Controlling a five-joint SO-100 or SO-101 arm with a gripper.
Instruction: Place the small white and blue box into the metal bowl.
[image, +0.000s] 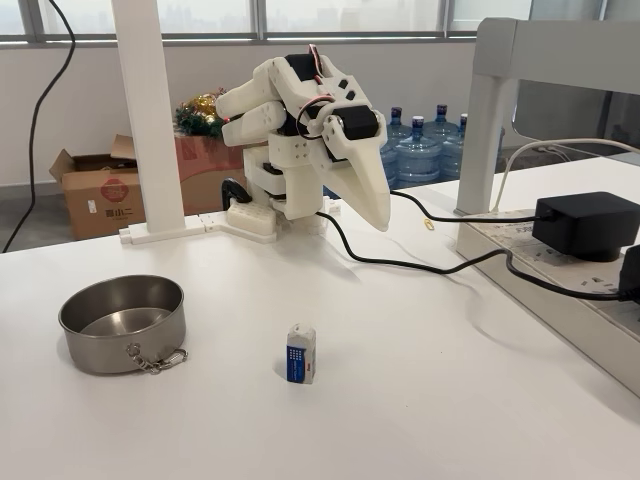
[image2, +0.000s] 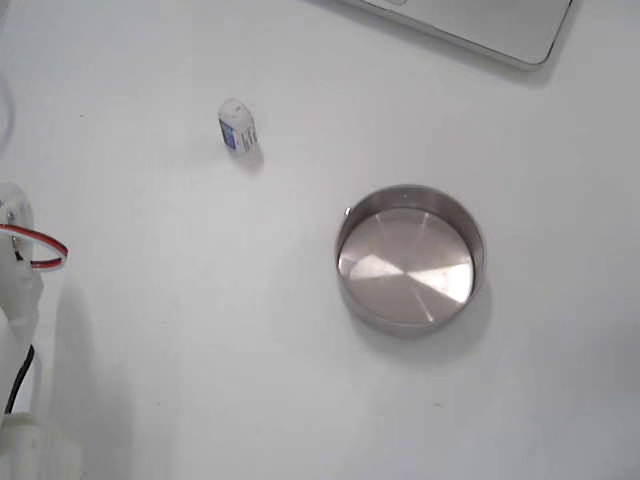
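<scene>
your small white and blue box (image: 300, 353) stands upright on the table (image: 430, 400), right of the metal bowl (image: 122, 322), apart; its print is unreadable. the gripper (image: 378, 218) hangs folded, fingers together.

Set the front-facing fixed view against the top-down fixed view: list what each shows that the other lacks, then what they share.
Front-facing fixed view alone: the folded white arm with its gripper pointing down above the table, jaws together; the clip chain on the bowl's rim; a black power adapter; water bottles; a brown carton.

Top-down fixed view alone: the bowl's empty bottom seen in full, and a laptop corner.

Both fixed views: the small white and blue box standing upright, apart from the metal bowl, on the white table.
</scene>
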